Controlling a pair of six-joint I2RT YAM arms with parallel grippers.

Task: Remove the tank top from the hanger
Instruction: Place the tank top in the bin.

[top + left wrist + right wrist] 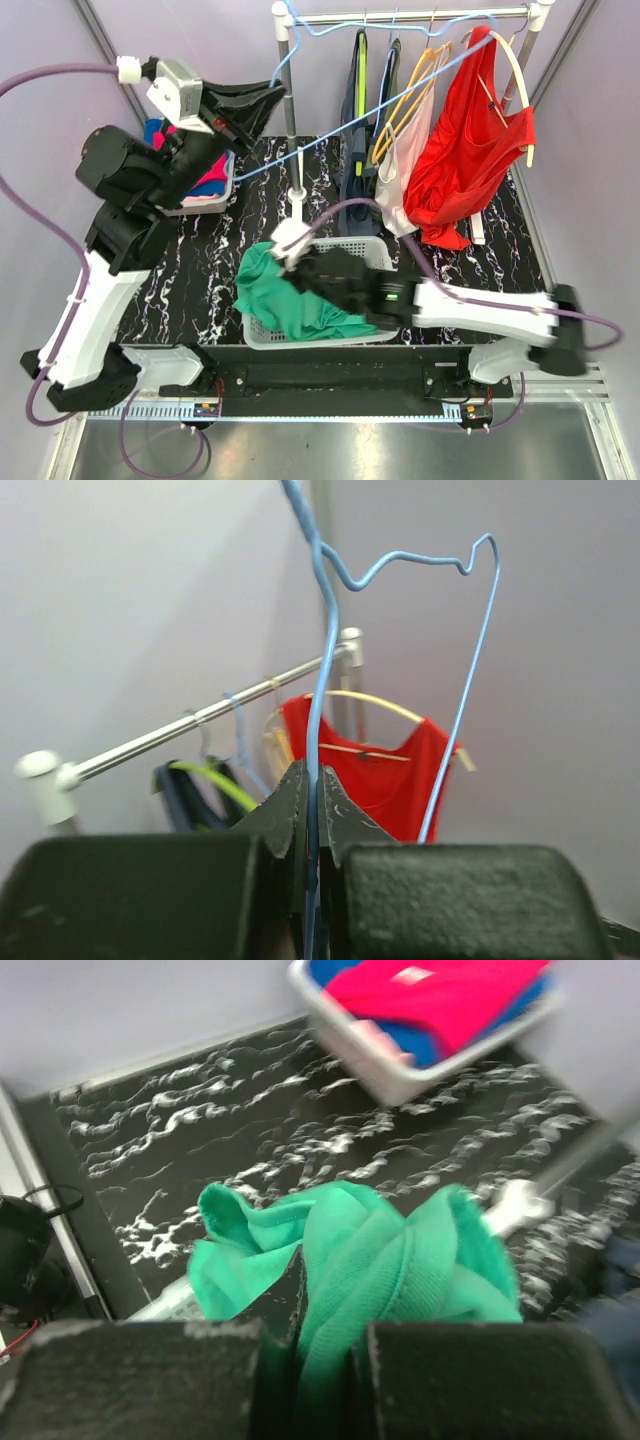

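Your right pincer (328, 1352) is clamped on a fold of the green tank top (390, 1250), which hangs in the air over the white basket (355, 243). Your left pincer (315, 798) is closed tight on the blue wire hanger (327, 650), held aloft and apparently bare. Risk: withdrawing the right arm without releasing would carry the garment away from the basket. The thin wire may also twist in its grip.

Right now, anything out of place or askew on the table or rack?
Two things. The blue wire hanger is bare, pinched in the left gripper and slanting out from the rack rather than hanging straight. The green tank top, pinched in the right gripper, hangs in the air over the white basket.
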